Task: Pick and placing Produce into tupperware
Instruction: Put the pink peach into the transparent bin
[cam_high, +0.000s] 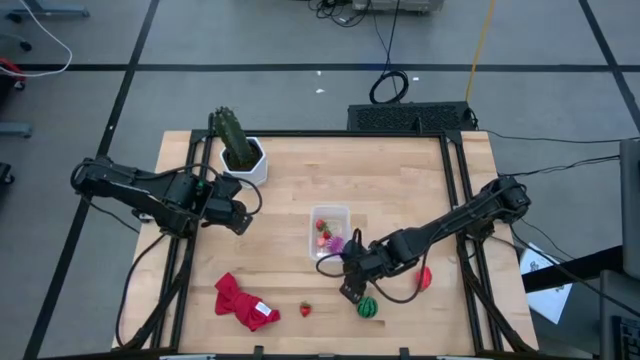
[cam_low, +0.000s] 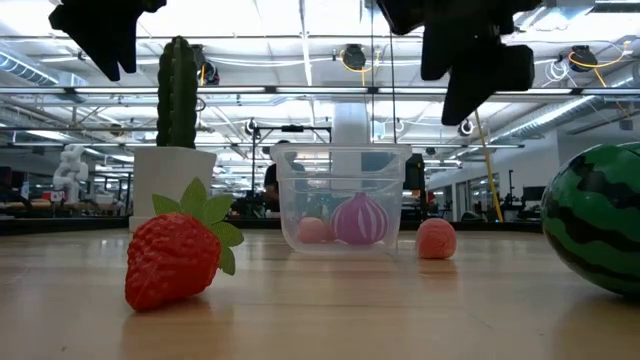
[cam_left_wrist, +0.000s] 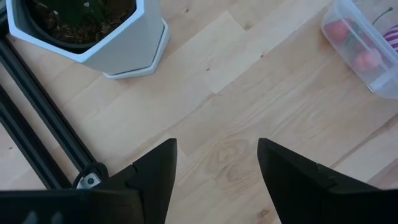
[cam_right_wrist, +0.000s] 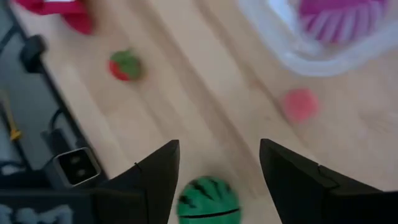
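Observation:
The clear tupperware (cam_high: 328, 228) stands mid-table and holds a purple striped ball (cam_low: 358, 220) and red pieces (cam_high: 322, 232). Loose produce lies on the wood: a strawberry (cam_high: 305, 310), a green striped watermelon ball (cam_high: 368, 307), a small red piece (cam_right_wrist: 300, 104) beside the tub and another red piece (cam_high: 425, 277) by my right arm. My right gripper (cam_high: 350, 288) hangs open above the table, just on the tub's side of the watermelon ball (cam_right_wrist: 208, 200), and touches nothing. My left gripper (cam_high: 241, 223) waits open over bare wood near the cactus pot.
A green cactus in a white hexagonal pot (cam_high: 243, 158) stands at the far left. A red cloth (cam_high: 243, 303) lies near the front edge, left of the strawberry. Black frame rails (cam_high: 455, 200) run along both table sides. Bare wood lies between the pot and the tub.

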